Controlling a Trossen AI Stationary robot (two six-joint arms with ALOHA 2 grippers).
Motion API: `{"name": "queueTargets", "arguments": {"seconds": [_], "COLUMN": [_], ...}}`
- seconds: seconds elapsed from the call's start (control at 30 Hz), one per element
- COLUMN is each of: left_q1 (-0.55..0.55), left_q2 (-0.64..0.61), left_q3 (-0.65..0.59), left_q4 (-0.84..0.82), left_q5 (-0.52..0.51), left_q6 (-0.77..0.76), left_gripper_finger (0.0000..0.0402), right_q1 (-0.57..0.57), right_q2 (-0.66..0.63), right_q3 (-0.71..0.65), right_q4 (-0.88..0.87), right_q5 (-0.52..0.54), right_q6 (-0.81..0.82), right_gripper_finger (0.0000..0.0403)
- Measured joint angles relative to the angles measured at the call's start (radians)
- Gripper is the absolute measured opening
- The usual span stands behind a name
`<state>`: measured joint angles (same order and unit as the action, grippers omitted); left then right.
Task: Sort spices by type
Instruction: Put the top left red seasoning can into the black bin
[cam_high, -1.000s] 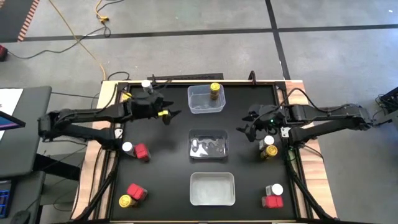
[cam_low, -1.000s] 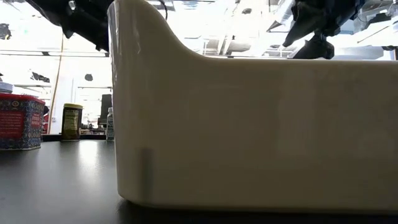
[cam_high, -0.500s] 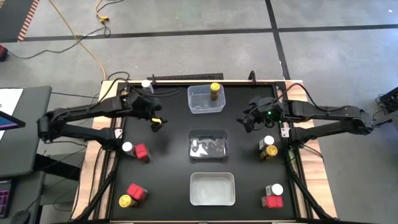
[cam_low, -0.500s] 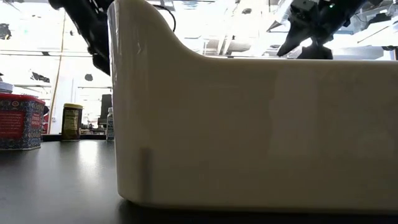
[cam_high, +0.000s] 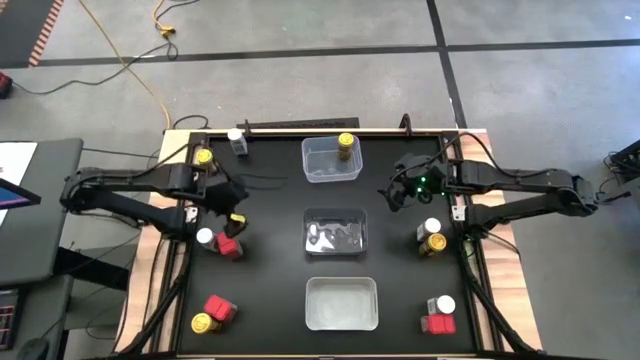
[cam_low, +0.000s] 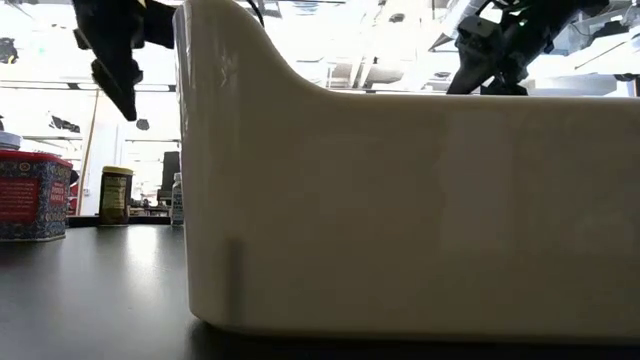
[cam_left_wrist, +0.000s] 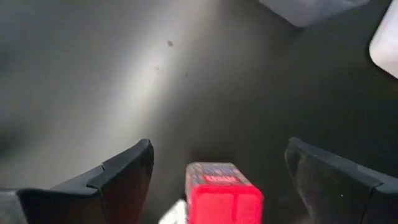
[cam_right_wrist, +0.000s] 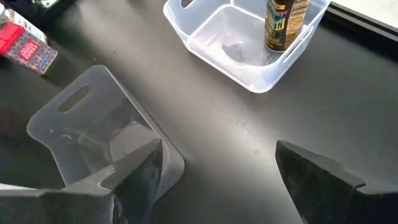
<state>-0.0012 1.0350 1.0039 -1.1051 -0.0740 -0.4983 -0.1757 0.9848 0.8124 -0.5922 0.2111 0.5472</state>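
My left gripper (cam_high: 238, 217) (cam_left_wrist: 219, 149) hangs open just above a red boxy tin (cam_high: 228, 245) (cam_left_wrist: 224, 193), which stands on the table's left side beside a white-capped jar (cam_high: 205, 237). The tin shows between the spread fingers, untouched. My right gripper (cam_high: 394, 195) (cam_right_wrist: 219, 146) is open over bare table, right of the far tub (cam_high: 318, 172) (cam_right_wrist: 205, 46). That tub holds a yellow-capped amber jar (cam_high: 346, 145) (cam_right_wrist: 285, 23). Other jars and tins stand near the table's corners.
Three tubs sit in a row down the middle: far, middle (cam_high: 335, 232) (cam_right_wrist: 93, 137) and near (cam_high: 341, 303) (cam_low: 400, 200). Spices stand at the far left (cam_high: 204, 157), near left (cam_high: 218, 308), right (cam_high: 434, 236) and near right (cam_high: 438, 315).
My left gripper has swung from beside the far tub toward the table's left and near edges and now hangs over the red tin. My right gripper has moved a little toward the far edge, away from the jars on the right.
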Motion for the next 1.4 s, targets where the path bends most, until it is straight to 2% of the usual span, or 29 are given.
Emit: {"name": "queueTargets", "arguments": {"seconds": [0.17,0.43,0.77,0.97,1.13,1.4], "left_q1": [-0.125,-0.223,-0.244,-0.244,-0.244,-0.243], "left_q2": [0.032,0.127,0.229,0.213,0.212,0.212], "left_q3": [0.000,-0.002,-0.056,-0.106,-0.148,-0.173], "left_q4": [-0.013,-0.093,-0.096,-0.092,-0.084,-0.051], "left_q5": [-0.029,-0.034,0.039,0.047,0.096,0.099], "left_q6": [-0.103,-0.179,-0.154,-0.161,-0.169,-0.180], "left_gripper_finger": [0.0345,0.0345,0.0345,0.0345,0.0345,0.0345], "right_q1": [0.000,0.022,0.046,0.046,0.046,0.046], "right_q2": [-0.002,-0.003,-0.003,-0.003,-0.003,-0.003], "right_q3": [0.000,0.000,0.000,0.000,0.000,0.000], "right_q4": [0.000,0.001,0.000,0.000,0.000,0.000], "right_q5": [-0.001,-0.004,-0.005,-0.005,-0.005,-0.005], "right_q6": [-0.010,-0.025,-0.028,-0.025,-0.025,-0.024], "right_gripper_finger": [0.0336,0.0336,0.0336,0.0336,0.0336,0.0336]}}
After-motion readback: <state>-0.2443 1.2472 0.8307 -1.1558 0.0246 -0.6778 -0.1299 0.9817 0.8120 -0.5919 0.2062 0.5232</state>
